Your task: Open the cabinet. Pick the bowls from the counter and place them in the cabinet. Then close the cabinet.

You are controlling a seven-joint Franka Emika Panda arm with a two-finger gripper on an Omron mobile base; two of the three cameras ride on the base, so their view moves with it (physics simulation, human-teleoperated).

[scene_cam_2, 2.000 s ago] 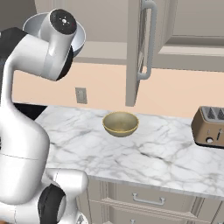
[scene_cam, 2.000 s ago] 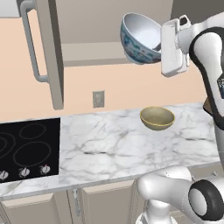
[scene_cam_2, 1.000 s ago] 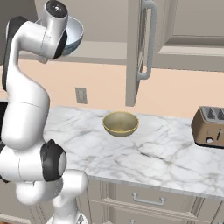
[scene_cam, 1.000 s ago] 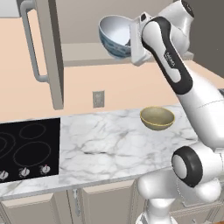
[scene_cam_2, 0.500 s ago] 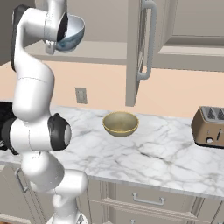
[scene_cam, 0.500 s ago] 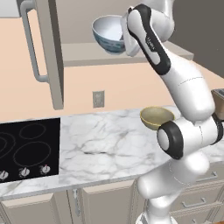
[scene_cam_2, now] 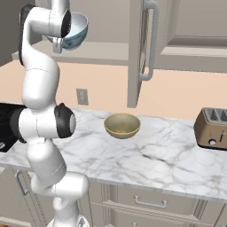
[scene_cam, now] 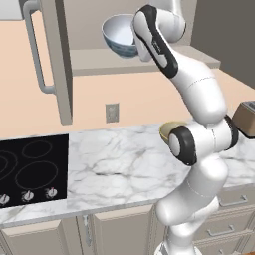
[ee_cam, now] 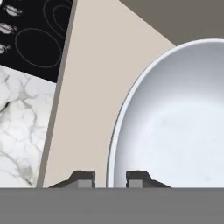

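Patterned bowl [ee_cam: 175, 118] rim sits between hand [ee_cam: 108, 178] fingertips.

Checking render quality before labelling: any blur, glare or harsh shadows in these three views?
Left base view: sharp, flat light, the white bowl cleanly edged. Right base view: crisp, soft shading inside the tan bowl, no glare on the counter. Hand view: the white bowl's rim slightly soft up close; fingertips sharp.

My cabinet [scene_cam_2: 142, 48] stands open with the white patterned bowl [scene_cam: 118, 36] up at its shelf, and the tan bowl [scene_cam_2: 122, 125] sits upright on the marble counter [scene_cam_2: 155, 159].
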